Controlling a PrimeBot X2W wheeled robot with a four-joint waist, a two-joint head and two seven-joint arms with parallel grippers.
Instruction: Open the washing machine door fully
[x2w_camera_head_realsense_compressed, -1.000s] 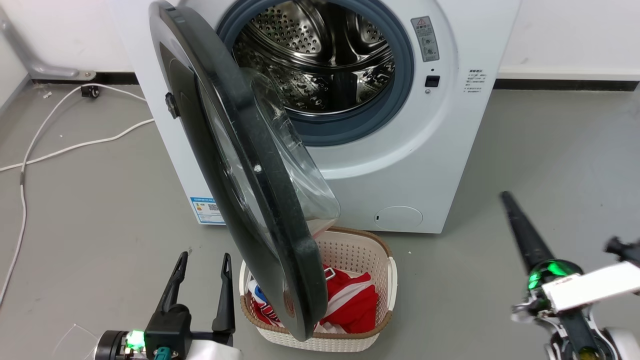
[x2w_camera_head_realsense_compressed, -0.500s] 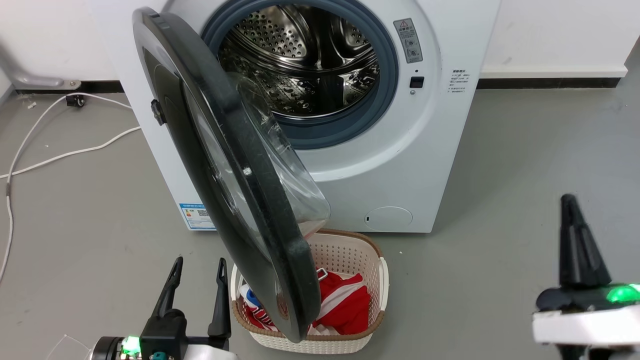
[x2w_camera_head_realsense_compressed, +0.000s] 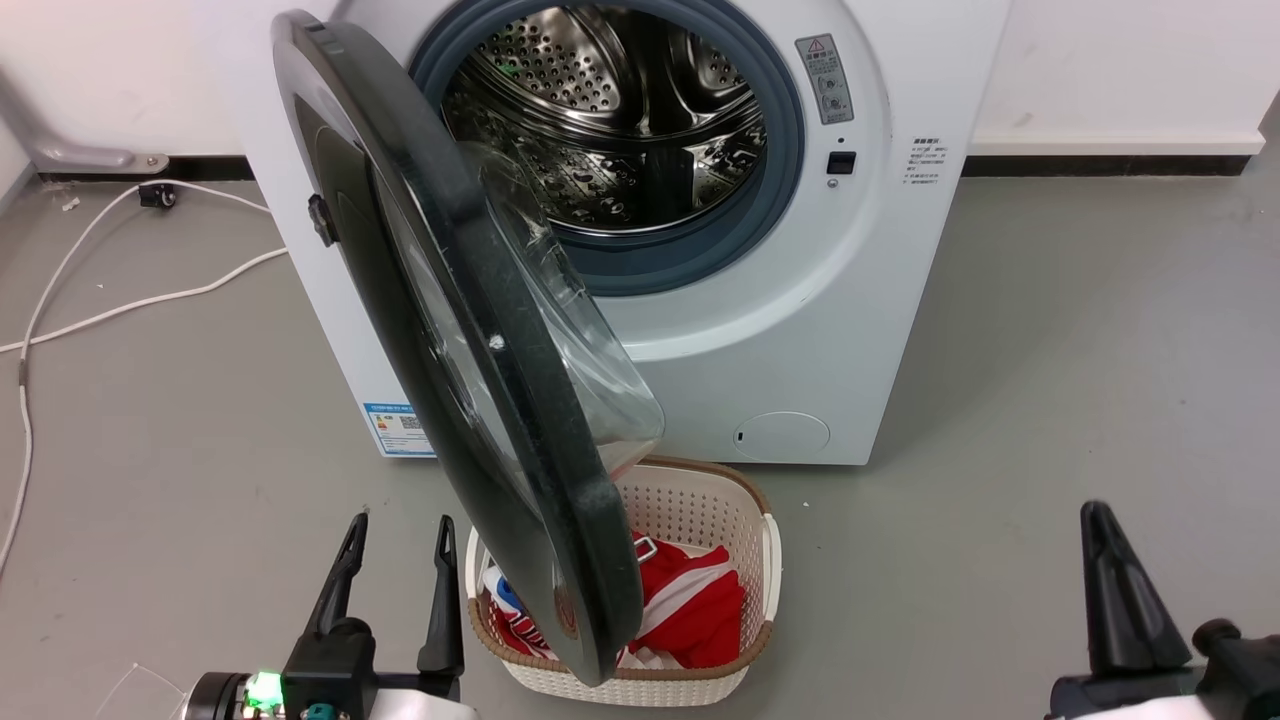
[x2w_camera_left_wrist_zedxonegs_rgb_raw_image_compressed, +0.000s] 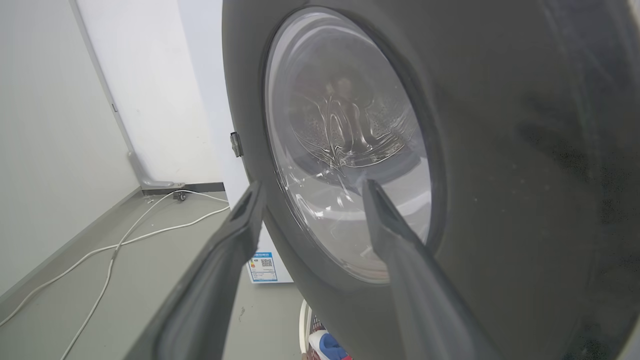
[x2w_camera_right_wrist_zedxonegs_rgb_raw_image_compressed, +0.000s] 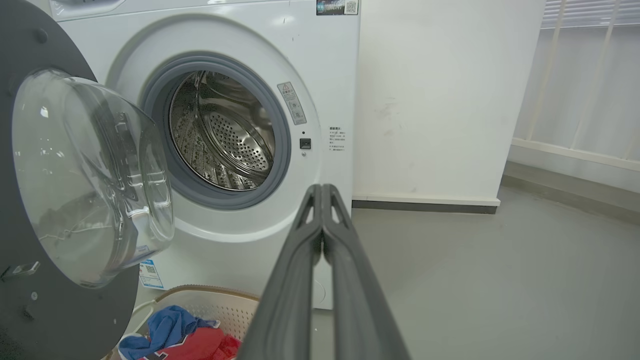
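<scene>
**Washing machine door** (x2w_camera_head_realsense_compressed: 450, 330): large round disc, glossy black with a dusty rim. It is hinged at the machine's left and stands out from the front, nearly edge-on in the head view. Its lower edge hangs over the laundry basket. Judged partly open, with further swing to the left needed.

**Glass bowl** (x2w_camera_right_wrist_zedxonegs_rgb_raw_image_compressed: 90, 180): clear, bulging and smooth, set in the door's centre and facing the drum.

**Washing machine** (x2w_camera_head_realsense_compressed: 800, 330): white box-shaped front-loader standing on the grey floor against a white wall.
- Perforated steel drum (x2w_camera_head_realsense_compressed: 620, 110), looks empty.
- Grey rubber seal (x2w_camera_head_realsense_compressed: 690, 260) ringing the opening.
- Blue label sticker (x2w_camera_head_realsense_compressed: 400, 428) low on the front.
- Small round flap (x2w_camera_head_realsense_compressed: 782, 436) low on the front.

**Laundry basket** (x2w_camera_head_realsense_compressed: 700, 505): white perforated plastic with a woven brown rim, just before the machine. It holds red and blue clothes (x2w_camera_head_realsense_compressed: 700, 610), probably awaiting loading.

**Left gripper** (x2w_camera_head_realsense_compressed: 402, 522): two long dark fingers spread apart, holding nothing. It sits near the door's outer face, seemingly placed to push or catch it.

**Right gripper** (x2w_camera_right_wrist_zedxonegs_rgb_raw_image_compressed: 320, 189): fingers pressed together on nothing, well apart from the door and pointing at the machine's front.

**White cable** (x2w_camera_head_realsense_compressed: 150, 300): loose on the floor at the left.
</scene>
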